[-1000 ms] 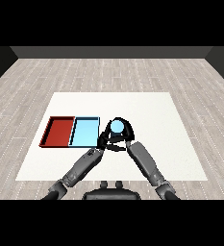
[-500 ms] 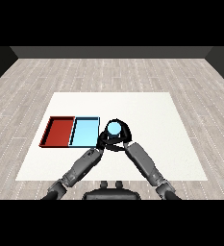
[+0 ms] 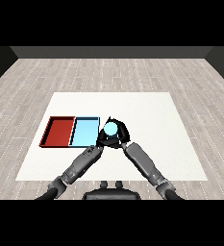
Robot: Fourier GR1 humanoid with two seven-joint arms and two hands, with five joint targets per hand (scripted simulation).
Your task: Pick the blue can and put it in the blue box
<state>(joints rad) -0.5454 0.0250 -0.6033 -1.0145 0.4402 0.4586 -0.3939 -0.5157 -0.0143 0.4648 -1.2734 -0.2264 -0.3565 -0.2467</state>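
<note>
The blue can (image 3: pixel 110 128) is sitting inside the curl of our right hand (image 3: pixel 118 136), whose black fingers are wrapping round its sides, so we are holding it just beside the right wall of the blue tray (image 3: pixel 84 132) and not yet over the tray's floor. Our left hand (image 3: pixel 103 140) is lying low and close under the can; its fingers are hidden among the dark shapes there, and we cannot tell whether they are straight or curled. What we are judging as the main risk is the short sideways carry: the can is hanging right at the tray's near rim, and if we are travelling too low its base could catch that wall and tip or slip in the grasp. A second worry is our own left hand crowding the same spot, since the two could knock together as we are moving across. Overshooting would put the can in the red tray (image 3: pixel 58 131), which is lying touching the blue one on its far side. The can itself is showing mostly its round top, a pale sky-blue disc, lighter than we might expect, with its body largely hidden by the fingers.
</note>
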